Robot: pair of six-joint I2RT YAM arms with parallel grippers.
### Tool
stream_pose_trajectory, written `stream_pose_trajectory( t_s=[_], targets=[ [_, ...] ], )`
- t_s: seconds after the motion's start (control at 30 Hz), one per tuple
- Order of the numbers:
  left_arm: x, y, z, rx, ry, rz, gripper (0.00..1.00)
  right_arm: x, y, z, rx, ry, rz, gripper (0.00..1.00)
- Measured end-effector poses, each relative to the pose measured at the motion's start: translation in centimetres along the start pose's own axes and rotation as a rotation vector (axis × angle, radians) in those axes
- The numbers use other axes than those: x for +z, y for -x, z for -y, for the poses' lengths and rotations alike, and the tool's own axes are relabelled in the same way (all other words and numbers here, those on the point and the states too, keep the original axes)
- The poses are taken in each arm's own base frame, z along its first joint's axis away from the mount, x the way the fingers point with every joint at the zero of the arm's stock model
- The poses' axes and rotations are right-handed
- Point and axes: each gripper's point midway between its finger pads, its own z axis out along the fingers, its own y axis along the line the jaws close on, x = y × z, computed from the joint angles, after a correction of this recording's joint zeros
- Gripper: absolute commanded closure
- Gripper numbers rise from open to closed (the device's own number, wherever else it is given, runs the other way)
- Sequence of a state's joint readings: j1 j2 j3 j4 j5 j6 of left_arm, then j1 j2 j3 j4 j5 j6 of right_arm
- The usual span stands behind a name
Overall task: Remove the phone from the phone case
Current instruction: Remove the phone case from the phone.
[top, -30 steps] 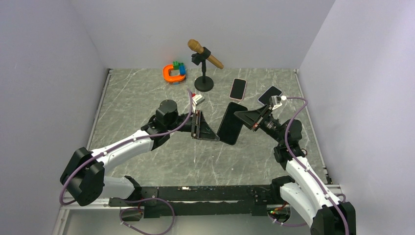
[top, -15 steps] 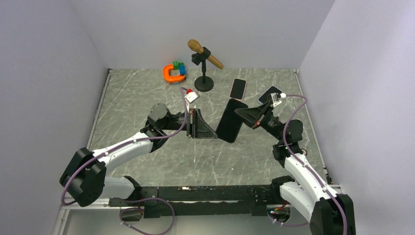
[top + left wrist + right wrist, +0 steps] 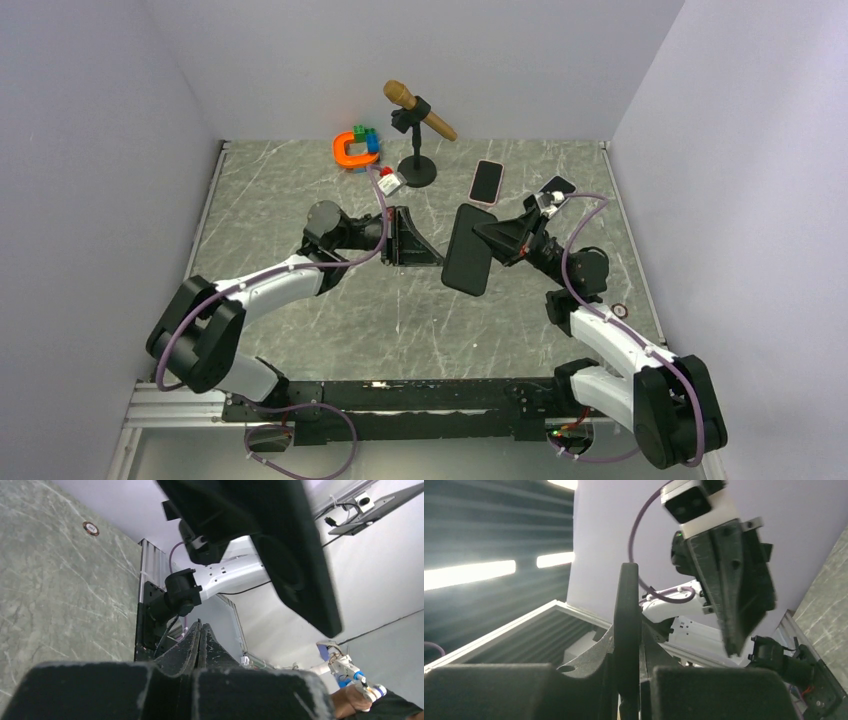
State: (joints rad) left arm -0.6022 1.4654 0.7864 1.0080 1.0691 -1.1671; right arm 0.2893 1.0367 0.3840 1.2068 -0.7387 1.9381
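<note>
Phone case [image 3: 469, 262], a black slab, hangs tilted above the middle of the grey marbled surface [image 3: 280, 200], a little right of centre in the top view. The right end effector [image 3: 480, 231] is clamped on the slab's right edge near its upper end. In the right wrist view the phone case [image 3: 628, 595] runs edge-on up the middle of the frame with a dark finger pressed against each side of it. Whether the phone sits inside cannot be told from any view.

The left end effector [image 3: 436, 259] reaches in from the left, its tip just beside the slab's left edge and holding nothing. In the left wrist view its two fingers [image 3: 190, 645] lie flat against each other with no gap, and the slab [image 3: 285, 555] fills the upper middle of the frame, apart from them.

Toward the top of the top view, a second phone [image 3: 486, 181] in a pink case lies flat just above the held slab. A third phone [image 3: 558, 185] lies to its right, partly hidden by the right wrist. A tan microphone [image 3: 418, 110] sits on a black stand upper centre. An orange piece with coloured blocks [image 3: 355, 148] lies to its left.
</note>
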Motion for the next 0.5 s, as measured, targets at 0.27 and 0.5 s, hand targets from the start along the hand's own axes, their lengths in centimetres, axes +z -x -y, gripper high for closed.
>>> stream_pose_trajectory(
  t_s=[0.27,0.5],
  targets=[
    [-0.4,-0.3,0.0,-0.052,0.03,0.026,0.14,0.6,-0.8,-2.3,-0.19,-0.029,-0.002,1.0],
    [-2.4,-1.2,4.0,0.0,0.118,0.091,0.54,0.6,1.0,-0.9,-0.346,-0.143,0.096,1.0]
  ],
)
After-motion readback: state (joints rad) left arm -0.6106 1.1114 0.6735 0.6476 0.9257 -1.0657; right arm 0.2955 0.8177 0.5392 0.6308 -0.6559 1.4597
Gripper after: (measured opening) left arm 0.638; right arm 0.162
